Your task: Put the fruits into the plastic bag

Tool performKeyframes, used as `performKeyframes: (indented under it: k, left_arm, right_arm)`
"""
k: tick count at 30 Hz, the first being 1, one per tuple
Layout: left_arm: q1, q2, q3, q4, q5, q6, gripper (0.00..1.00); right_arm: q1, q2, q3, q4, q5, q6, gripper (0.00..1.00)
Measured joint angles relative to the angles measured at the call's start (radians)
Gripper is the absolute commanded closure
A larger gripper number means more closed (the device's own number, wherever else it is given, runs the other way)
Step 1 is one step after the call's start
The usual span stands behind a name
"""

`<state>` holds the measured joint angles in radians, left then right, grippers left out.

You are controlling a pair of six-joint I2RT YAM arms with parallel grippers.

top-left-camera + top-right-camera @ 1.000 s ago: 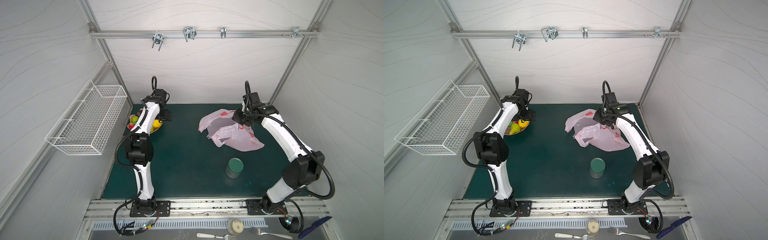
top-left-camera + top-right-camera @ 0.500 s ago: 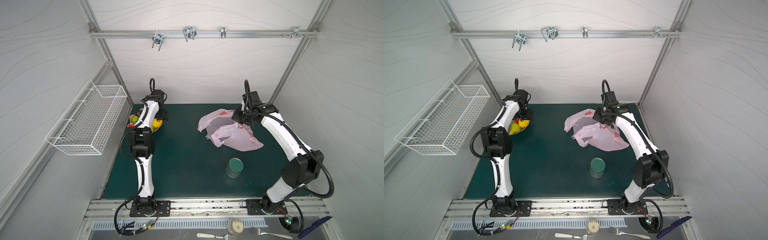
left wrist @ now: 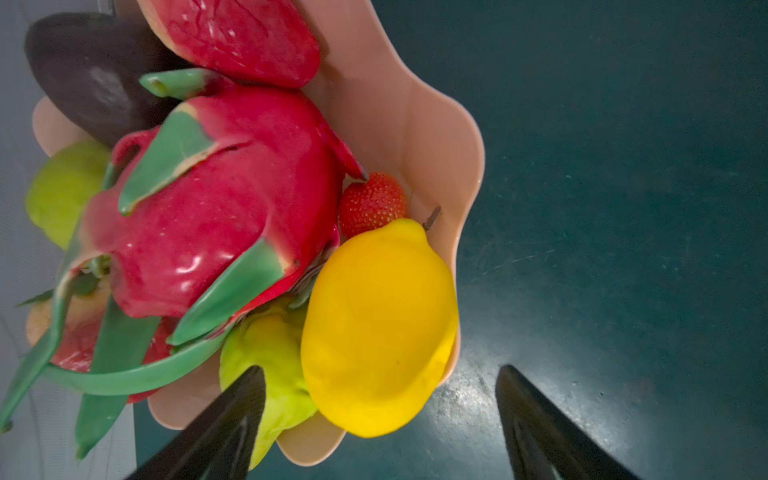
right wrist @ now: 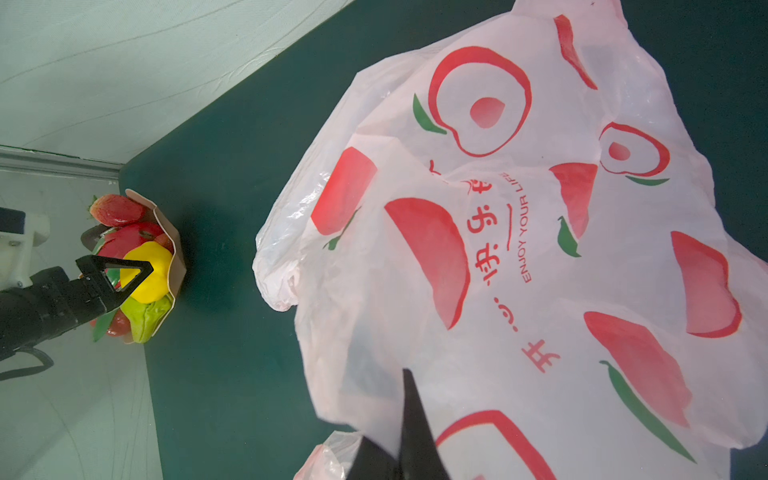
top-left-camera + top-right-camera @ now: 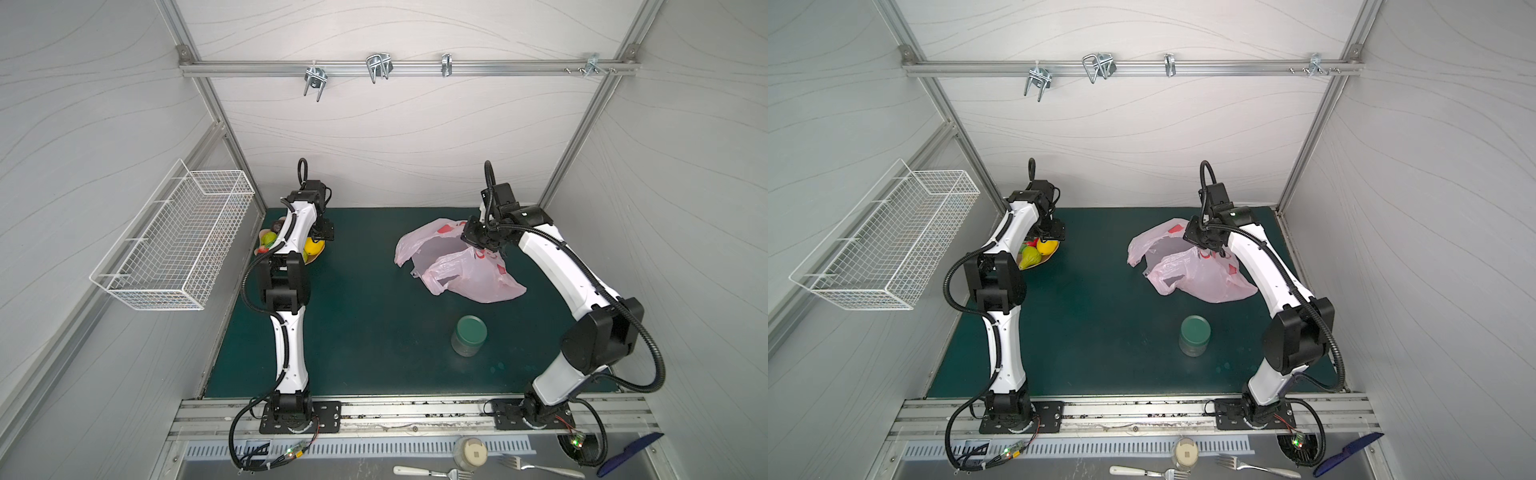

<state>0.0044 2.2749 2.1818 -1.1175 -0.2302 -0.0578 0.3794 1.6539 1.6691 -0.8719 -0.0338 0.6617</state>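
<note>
Straddling the yellow toy lemon (image 3: 378, 328), the left gripper (image 3: 380, 370) hangs with its black fingers (image 3: 232, 415) spread wide, one above a green toy lime (image 3: 270, 357) and one above the dark green table mat (image 3: 623, 208), gripping nothing. That lemon lies at the rim of a peach-coloured scalloped plastic dish (image 3: 399, 124), heaped together with a pink-green toy dragon fruit (image 3: 216, 208), a small red toy strawberry (image 3: 372, 203) and a dark brown round fruit (image 3: 91, 75); in both top views the dish sits at the mat's far left corner. Well apart on the right, the right gripper (image 4: 409, 386) is clamped on the film of the thin pale pink plastic bag (image 4: 540, 291) printed with red peaches, which lies crumpled on the mat, its mouth agape beside the gripper. A green-lidded glass jar (image 5: 469, 334) stands nearer the front, apart from the bag
</note>
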Motion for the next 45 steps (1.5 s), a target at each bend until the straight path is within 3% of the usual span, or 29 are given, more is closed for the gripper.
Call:
performKeyframes:
  k: [28, 40, 45]
  left_arm:
    - [0.016, 0.027, 0.0, 0.0, 0.043, 0.002, 0.34]
    - [0.024, 0.027, 0.015, -0.001, 0.043, 0.005, 0.62]
    - [0.03, 0.026, 0.015, 0.0, 0.048, 0.003, 0.68]
  right_arm:
    - [0.004, 0.0, 0.0, -0.01, 0.018, 0.0, 1.0]
    - [0.004, 0.0, 0.002, -0.013, 0.026, -0.004, 1.0]
    - [0.004, 0.0, 0.002, -0.013, 0.026, -0.005, 1.0]
